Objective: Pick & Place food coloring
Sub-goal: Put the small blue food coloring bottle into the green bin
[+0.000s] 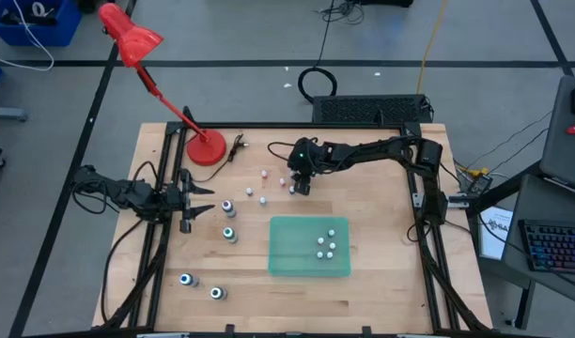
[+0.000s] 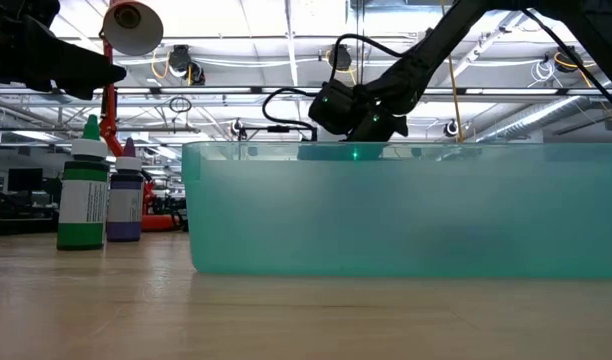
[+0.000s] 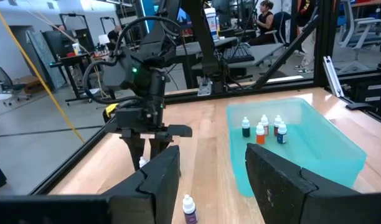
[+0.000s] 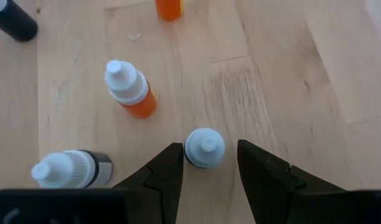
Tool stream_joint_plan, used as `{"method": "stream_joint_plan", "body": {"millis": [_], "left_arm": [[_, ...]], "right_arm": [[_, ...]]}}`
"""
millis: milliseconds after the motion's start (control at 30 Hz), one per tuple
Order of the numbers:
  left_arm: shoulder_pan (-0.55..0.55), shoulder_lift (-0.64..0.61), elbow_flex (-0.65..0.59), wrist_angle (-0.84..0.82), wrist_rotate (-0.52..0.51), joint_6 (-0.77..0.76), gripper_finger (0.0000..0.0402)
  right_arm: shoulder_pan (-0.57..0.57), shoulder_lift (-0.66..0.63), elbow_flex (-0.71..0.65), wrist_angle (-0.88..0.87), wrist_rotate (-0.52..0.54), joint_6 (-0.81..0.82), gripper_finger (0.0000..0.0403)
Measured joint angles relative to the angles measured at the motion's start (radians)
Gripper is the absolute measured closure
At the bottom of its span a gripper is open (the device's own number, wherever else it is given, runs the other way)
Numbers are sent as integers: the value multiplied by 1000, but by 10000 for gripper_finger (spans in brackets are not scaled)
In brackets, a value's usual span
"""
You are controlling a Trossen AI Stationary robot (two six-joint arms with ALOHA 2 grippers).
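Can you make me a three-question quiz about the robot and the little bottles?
1. Where is the right gripper? A on the floor; B around a white-capped bottle; C on the lamp.
2. How many bottles are in the teal tray? A two; B five; C nine.
3. The left gripper is: A open and empty; B holding a bottle; C shut.
Answers: 1 B, it straddles the cap. 2 B, five stand inside together. 3 A, nothing sits between its parted jaws.
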Motion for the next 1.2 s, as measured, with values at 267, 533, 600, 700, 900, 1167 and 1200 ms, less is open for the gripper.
{"method": "stream_joint_plan", "body": {"millis": [267, 533, 600, 700, 900, 1167, 1200], "left_arm": [[0, 0, 0, 0, 0, 0, 215], [0, 0, 0, 0, 0, 0, 215], [0, 0, 0, 0, 0, 0, 215], [0, 0, 0, 0, 0, 0, 215], [0, 0, 0, 0, 0, 0, 215], [0, 0, 0, 0, 0, 0, 215], [0, 0, 0, 0, 0, 0, 215]], "right_arm": [[1, -10, 1, 9, 0, 2, 261], [6, -32, 2, 10, 0, 4, 261], [6, -32, 2, -2, 0, 4, 261], [6, -32, 2, -7, 0, 2, 261], [6, -32, 2, -7, -7, -8, 284], [14, -32, 2, 23, -130, -31, 364], [19, -32, 2, 21, -125, -32, 364]]}}
